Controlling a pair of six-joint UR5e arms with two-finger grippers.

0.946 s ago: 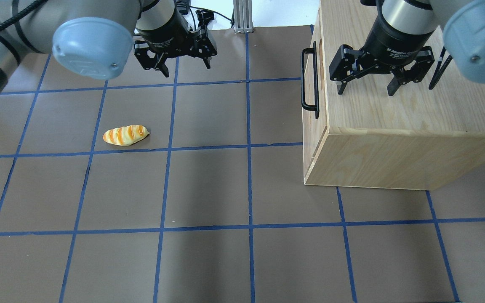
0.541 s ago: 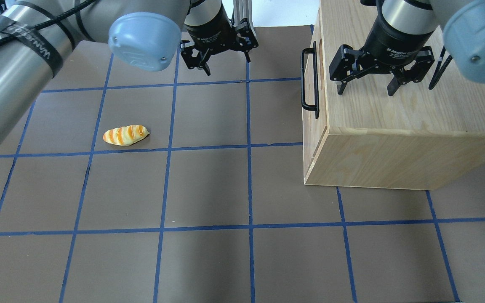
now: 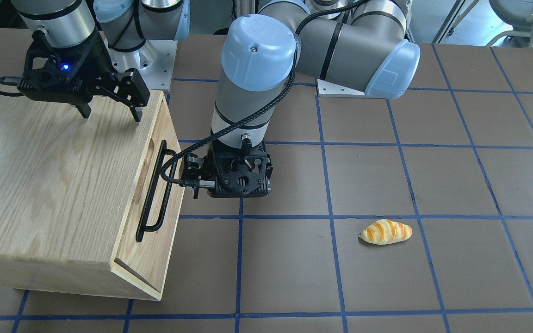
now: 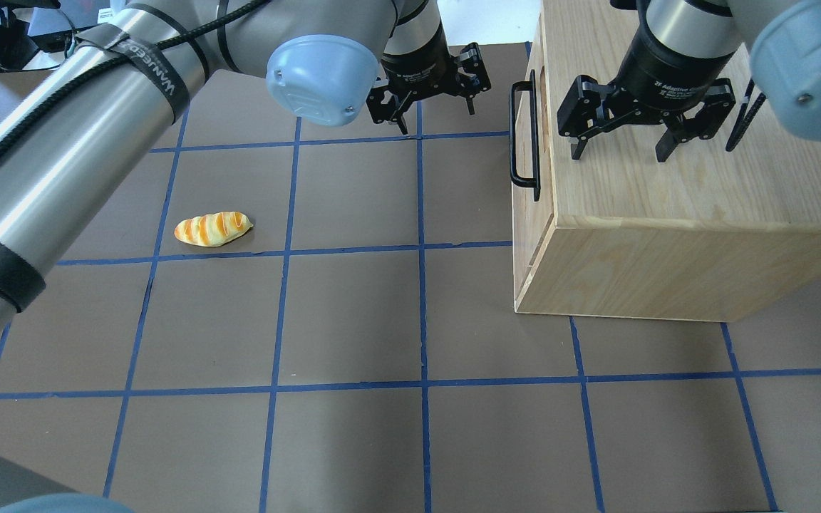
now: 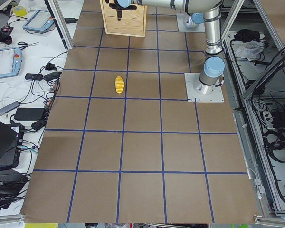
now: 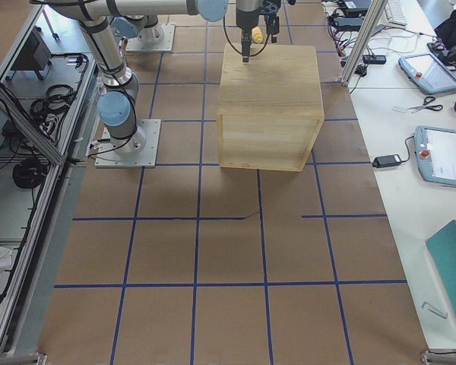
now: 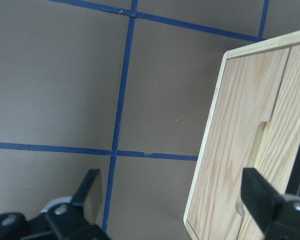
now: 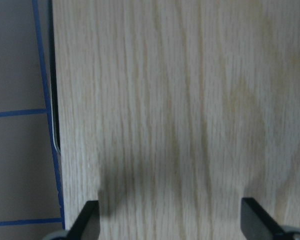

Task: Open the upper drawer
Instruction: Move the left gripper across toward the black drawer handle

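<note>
The oak cabinet (image 4: 667,206) stands at the right of the overhead view, its front facing left. The upper drawer (image 4: 543,214) is shut flush; its black bar handle (image 4: 524,135) shows in the front-facing view (image 3: 154,192) too. My left gripper (image 4: 436,117) is open and empty, hanging over the mat just left of the handle, apart from it (image 3: 229,187). In the left wrist view its fingers (image 7: 90,187) frame the mat and the cabinet front (image 7: 240,125). My right gripper (image 4: 621,148) is open and empty just above the cabinet top (image 3: 109,113).
A toy bread loaf (image 4: 212,229) lies on the brown mat (image 4: 353,320) with blue tape lines, left of the cabinet; it also shows in the front-facing view (image 3: 387,231). The left arm's elbow (image 4: 321,78) hangs over the mat's far left.
My left gripper has moved right across the back of the table, toward the cabinet front and handle. The right gripper, cabinet and bread have not moved.
</note>
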